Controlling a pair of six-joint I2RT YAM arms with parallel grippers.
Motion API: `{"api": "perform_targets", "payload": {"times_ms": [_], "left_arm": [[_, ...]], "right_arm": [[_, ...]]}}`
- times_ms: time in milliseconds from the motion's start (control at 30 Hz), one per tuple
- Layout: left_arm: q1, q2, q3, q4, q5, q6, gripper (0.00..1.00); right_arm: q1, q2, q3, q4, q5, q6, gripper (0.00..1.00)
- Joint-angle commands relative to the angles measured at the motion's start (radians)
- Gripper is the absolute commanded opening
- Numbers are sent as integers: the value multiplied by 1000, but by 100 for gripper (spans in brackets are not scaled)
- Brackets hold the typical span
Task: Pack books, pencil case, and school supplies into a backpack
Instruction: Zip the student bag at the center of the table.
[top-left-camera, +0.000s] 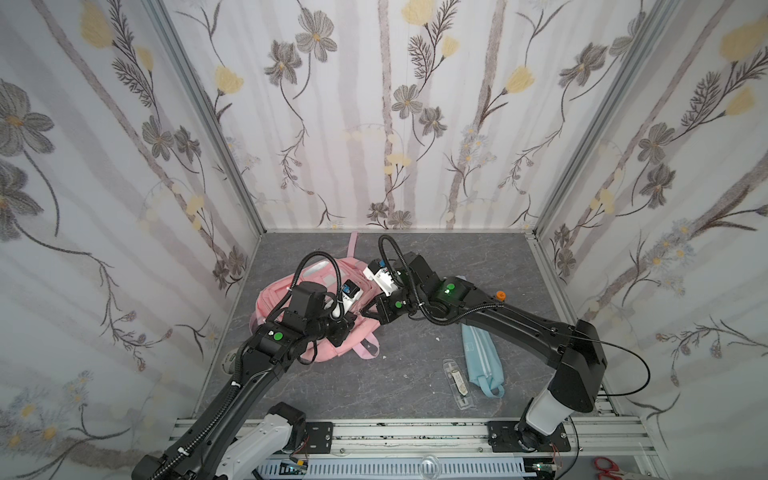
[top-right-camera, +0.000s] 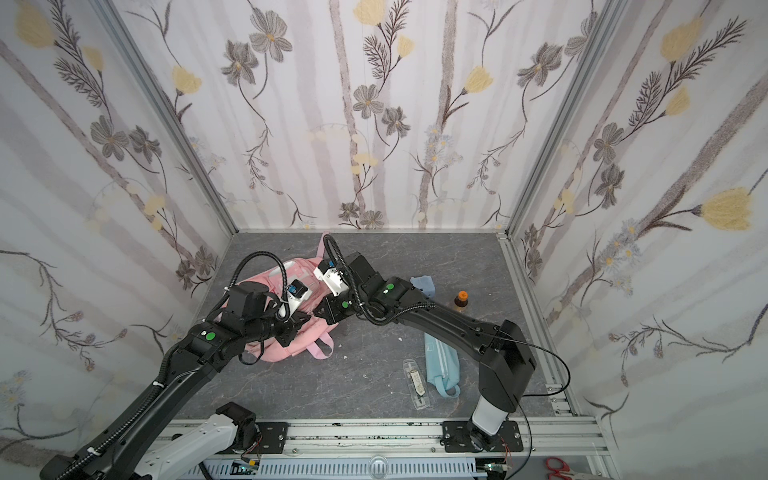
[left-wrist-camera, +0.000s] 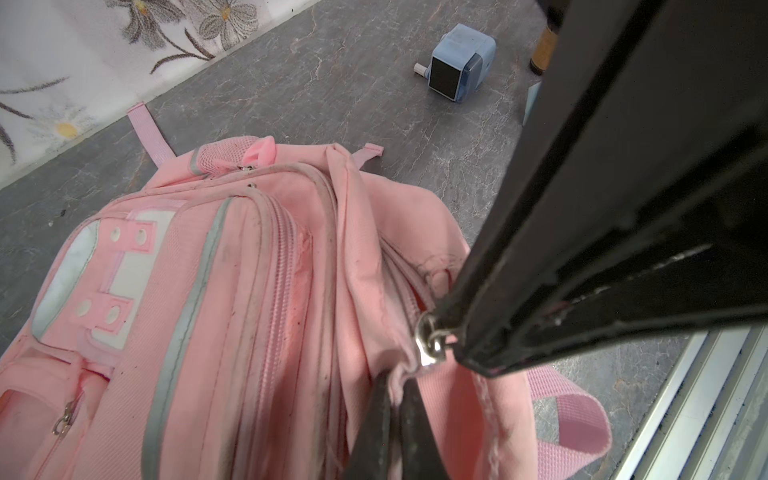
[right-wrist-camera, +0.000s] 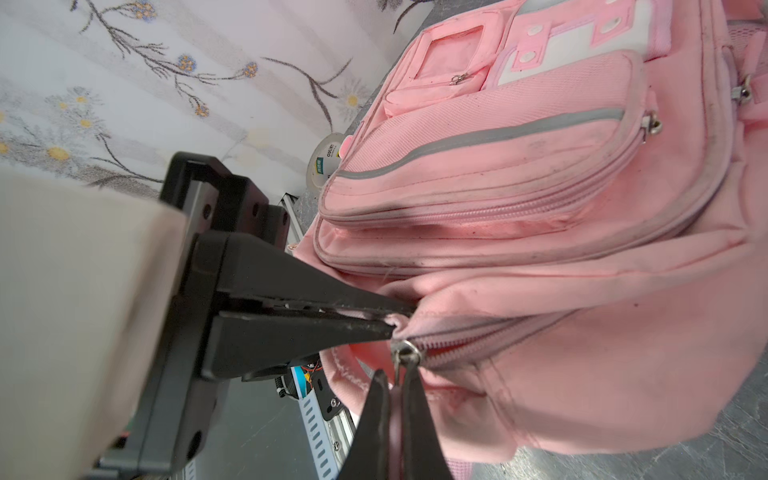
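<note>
Backpack (top-left-camera: 272, 297), zip-opening step; packing not yet begun.

Right gripper (right-wrist-camera: 397, 380): fingers (right-wrist-camera: 419, 424) pressed together on the metal zip pull (right-wrist-camera: 402, 353), no gap visible between them.

Left gripper (right-wrist-camera: 392, 319): fingers (right-wrist-camera: 291, 336) likewise closed, pinching a fold of pink fabric at the end of the zip, touching distance from the slider. Reads as an anchor grip.

Zip teeth run meshed away from the slider along the big rear compartment, so I judge it shut.

Backpack lies front pockets up at about 9 to 10 o'clock of the table (top-left-camera: 374, 382) centre in both top views. Both arms meet over its 3 o'clock edge.

Other items, all outside the bag:
- pencil case (top-left-camera: 482, 357) at 4 o'clock, partly under the right arm
- clear case (top-left-camera: 457, 382) just beside it, on its 9 o'clock side
- blue gadget (left-wrist-camera: 461, 62) near 1 o'clock, mostly hidden by the right arm from above
- tape roll (right-wrist-camera: 326, 160) peeking out beside the backpack, on the side away from the zip
- books: not seen in any view

Next move, my judgement: right draws the slider along the track while left holds the fabric taut. Pull should follow the zip's curve; a sideways tug may drag the soft bag or slip off the small pull.
</note>
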Motion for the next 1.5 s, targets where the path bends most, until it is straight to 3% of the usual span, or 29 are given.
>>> {"api": "perform_targets", "payload": {"times_ms": [0,167,233,400,700,1000,1200,1300,1400,1467], "left_arm": [[2,-38,2,58,-5,67,0],[11,-168,-12,-62,60,212,0],[11,-214,-7,-120,83,265,0],[14,-289,4,-162,91,295,0],[25,-347,25,-172,69,323,0],[35,-311,74,-171,73,328,0],[35,-230,16,15,19,232,0],[35,-142,5,138,29,146,0],[18,-29,19,256,75,52,0],[-18,52,41,329,78,-13,0]], "right_arm": [[-15,-17,-2,59,-96,-15,0],[-127,-25,-83,66,-145,-32,0],[-161,-8,-102,61,-218,-71,0],[-203,41,-163,46,-311,-173,0],[-251,158,-185,111,-121,-170,0],[-353,316,-44,173,80,-100,0],[-395,374,101,178,42,-96,0],[-411,378,173,143,-10,-93,28],[-427,333,151,140,-9,-65,42],[-442,289,106,144,-3,-37,45]]}}
